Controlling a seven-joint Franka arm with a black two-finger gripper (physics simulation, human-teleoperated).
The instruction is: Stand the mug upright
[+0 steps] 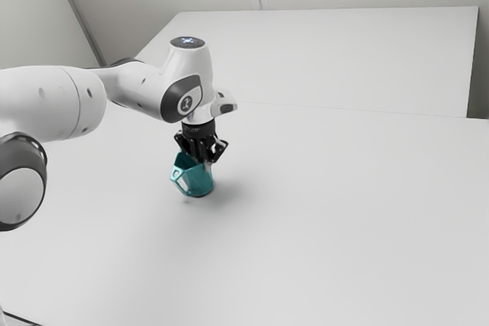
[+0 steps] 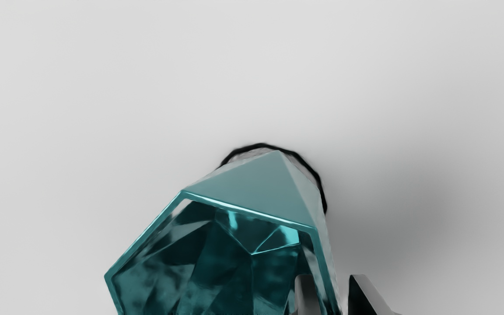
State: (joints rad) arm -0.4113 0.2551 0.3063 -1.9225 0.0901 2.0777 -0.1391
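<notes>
In the exterior view, the black gripper (image 1: 205,159) points down at the teal mug (image 1: 196,181), its fingertips at the mouth. The faceted mug leans, with its mouth and handle toward the exterior view's left and its base lower. In the wrist view, the gripper (image 2: 334,294) straddles the wall of the mug (image 2: 252,194): one finger is inside the mouth and the other outside. The fingers stand close together, shut on that wall. Beyond the rim shows the dark-edged base. Whether the base touches the table cannot be told.
The pale table (image 1: 328,227) extends around the mug, with a soft shadow beside it. Behind stands a large light panel (image 1: 328,55) against the walls. The arm reaches in from the exterior view's left.
</notes>
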